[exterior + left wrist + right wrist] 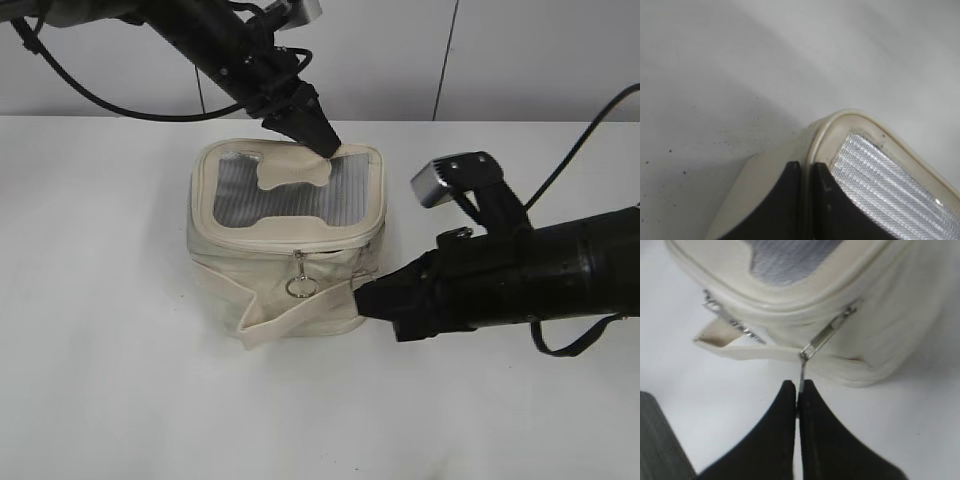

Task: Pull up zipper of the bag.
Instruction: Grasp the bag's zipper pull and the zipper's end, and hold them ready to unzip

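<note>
1. Bag (285, 240) sits upright mid-desk (100, 350); cream fabric, silver mesh lid panel, a bone-shaped patch on the lid.
2. Left gripper (322, 140) is at the bag's far lid edge. Wrist view shows its jaws pressed nearly together over the lid rim (825, 135), apparently pinching that edge to pin the bag in place.
3. Right gripper (799, 390) is at the bag's front right corner, low, just above the desk. Jaws pressed together on a thin metal pull (802, 374) hanging from a slider (827, 335) on the zip line below the lid.
4. A second slider with a ring (300, 285) hangs at the bag's front centre, untouched. A loose strap (290, 320) runs along the front base of the bag.
5. Step in hand, as I judge it: drag the pinched pull along the zip line to close the lid.
6. To do it well: keep the pull direction parallel to the zip track, following the bag's corner curve rather than tugging outward, which would tip the soft bag.
7. Keep the left grip firm; the bag looks light and will slide or fold otherwise.
8. The pull is thin and held only at the tips, so slipping out is likely; move slowly and steadily.
9. Watch the strap beside the right gripper; it could snag the jaws.
</note>
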You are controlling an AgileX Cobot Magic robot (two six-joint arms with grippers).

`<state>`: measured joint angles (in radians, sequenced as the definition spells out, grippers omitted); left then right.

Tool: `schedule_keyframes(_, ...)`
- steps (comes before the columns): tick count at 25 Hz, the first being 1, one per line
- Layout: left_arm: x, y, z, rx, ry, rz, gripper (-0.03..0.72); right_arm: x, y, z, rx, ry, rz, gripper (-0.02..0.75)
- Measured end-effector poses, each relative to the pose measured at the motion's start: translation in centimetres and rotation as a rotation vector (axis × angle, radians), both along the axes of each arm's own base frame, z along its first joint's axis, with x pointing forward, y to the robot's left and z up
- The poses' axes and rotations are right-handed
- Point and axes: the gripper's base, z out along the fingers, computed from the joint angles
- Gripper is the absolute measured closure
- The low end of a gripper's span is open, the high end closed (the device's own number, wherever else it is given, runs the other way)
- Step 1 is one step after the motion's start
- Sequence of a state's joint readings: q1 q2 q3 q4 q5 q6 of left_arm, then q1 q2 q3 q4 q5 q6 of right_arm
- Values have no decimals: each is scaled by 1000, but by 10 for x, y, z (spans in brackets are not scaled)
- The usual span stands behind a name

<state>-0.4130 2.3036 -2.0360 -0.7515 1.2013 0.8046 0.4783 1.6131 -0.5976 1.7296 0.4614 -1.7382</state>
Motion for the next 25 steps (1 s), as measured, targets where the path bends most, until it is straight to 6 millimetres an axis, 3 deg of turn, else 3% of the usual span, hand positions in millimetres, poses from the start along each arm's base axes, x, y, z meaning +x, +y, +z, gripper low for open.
schedule_keyframes(4, -1, -3, 0, 11, 19, 37, 653, -13, 29, 4, 12, 3, 19, 729)
schedule_keyframes(9, -4, -11, -1, 24, 3, 32, 653, -10, 68, 11, -5, -50, 69, 727)
schedule_keyframes(15, -5, -13, 0, 25, -3, 28, 632, -6, 72, 3, -12, 22, 11, 700)
schedule_keyframes(18, -3, -10, 5, 16, -19, 54, 497, -5, 63, 0, -23, 82, 24, 514)
schedule_keyframes(20, 0, -5, 11, 11, -23, 86, 409, -2, 52, 1, -53, 103, 19, 323)
schedule_keyframes(22, 2, 4, 22, 16, -28, 128, 379, 3, 40, 8, -76, 110, -5, 200)
schedule_keyframes(25, 4, 24, 44, 40, -59, 192, 389, 8, 18, 22, -81, 132, -39, 156)
